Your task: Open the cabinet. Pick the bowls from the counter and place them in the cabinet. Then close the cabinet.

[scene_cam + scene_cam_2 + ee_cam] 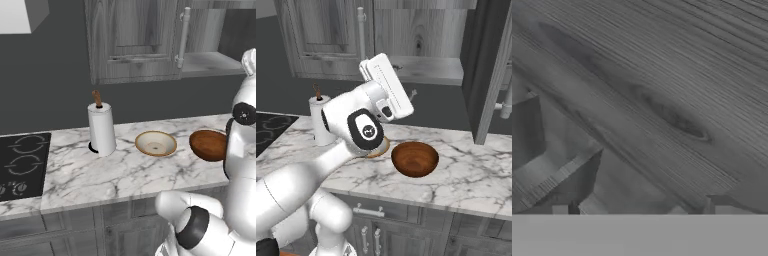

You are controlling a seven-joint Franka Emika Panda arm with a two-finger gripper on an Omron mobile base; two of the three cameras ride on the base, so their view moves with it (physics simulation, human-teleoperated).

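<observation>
While the cabinet point(421, 45) stands open, right door point(488, 65) swung out toward the desk point(471, 175) front, its grey shelf point(428, 70) is bare with room above. Tool point(637, 207) faces wood grain up close, tips apart, holding nothing. Cream bowl point(156, 143) with tan rim and glossy brown bowl point(415, 159) sit side by side on desk, near paper towel roll point(101, 128).

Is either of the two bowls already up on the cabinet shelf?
No: in the left base view the cream bowl and the reddish-brown bowl both sit on the marble counter.
</observation>
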